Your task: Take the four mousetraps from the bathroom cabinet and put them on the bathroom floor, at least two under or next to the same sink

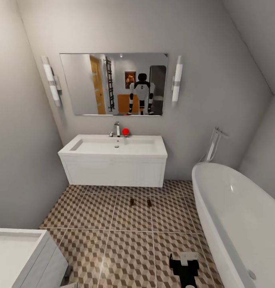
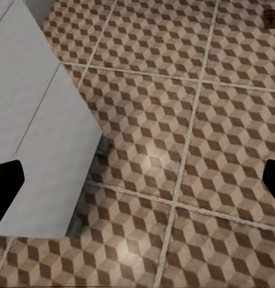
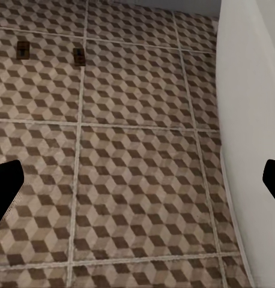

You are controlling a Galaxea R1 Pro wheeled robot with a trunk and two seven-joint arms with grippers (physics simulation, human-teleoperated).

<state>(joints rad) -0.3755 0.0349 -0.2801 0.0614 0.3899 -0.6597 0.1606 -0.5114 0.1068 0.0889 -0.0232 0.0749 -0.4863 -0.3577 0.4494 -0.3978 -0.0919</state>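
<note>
We see two mousetraps (image 1: 140,202) side by side on the bathroom floor (image 1: 113,240), just before the sink (image 1: 113,160); our right gripper (image 1: 185,266), nearer, and left gripper (image 2: 137,180) gape empty.

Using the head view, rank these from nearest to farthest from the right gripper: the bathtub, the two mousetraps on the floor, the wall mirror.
1. Bathtub, just beside the right gripper.
2. Mousetraps, on tiles before the sink.
3. Mirror, on the far wall.

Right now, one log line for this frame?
scene: bathroom | mousetraps: two on bathroom floor before sink | left gripper: jaws open, empty | right gripper: jaws open, empty
</note>
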